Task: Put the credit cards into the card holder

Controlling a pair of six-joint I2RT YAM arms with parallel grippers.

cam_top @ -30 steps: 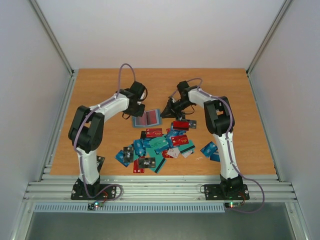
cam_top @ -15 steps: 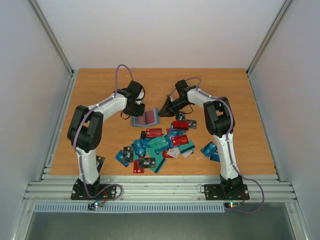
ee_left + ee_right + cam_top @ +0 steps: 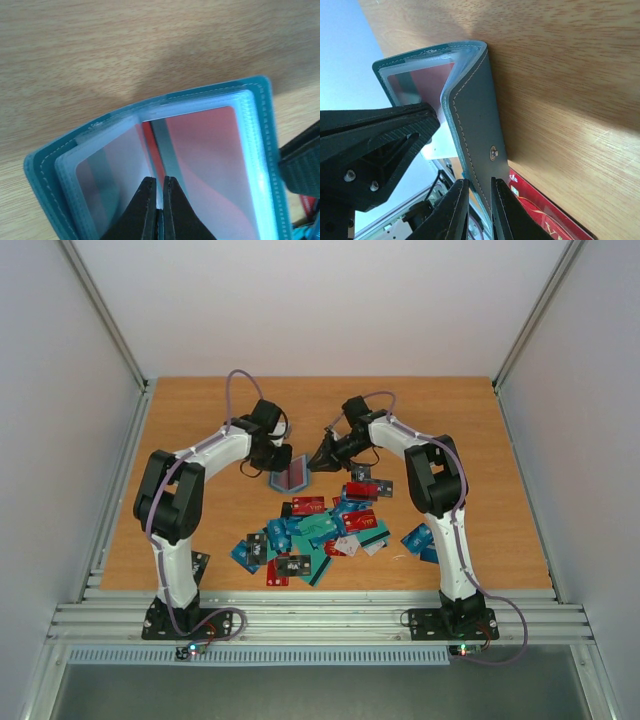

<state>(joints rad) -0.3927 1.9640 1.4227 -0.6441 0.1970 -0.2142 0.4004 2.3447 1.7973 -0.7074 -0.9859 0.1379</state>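
Card holder (image 3: 291,478) held between the two end effectors, partly folded. A second ago it lay spread flat on the tabletop (image 3: 200,420). Now its two covers are drawn up into a narrow V, and both arms have closed in toward each other.

The left end effector (image 3: 156,186) is pinched almost fully shut on a clear sleeve (image 3: 107,165) inside the holder. A red card (image 3: 200,145) shows through the sleeve just beyond its tips. The right end effector (image 3: 477,183) is nipped narrowly on the edge of the teal outer cover, near the snap stud, so the cover rises away from its tips toward the open leaves.

The loose credit cards (image 3: 318,530) lie heaped on the tabletop on the near side of both end effectors, apart from the holder, and neither end effector is touching them.

Reading: with both end effectors committed to the holder, neither is free to pick up a card. The fold probably serves to part a sleeve or reposition the holder rather than to finish. With most cards still outside it, the task appears to be at an early stage.
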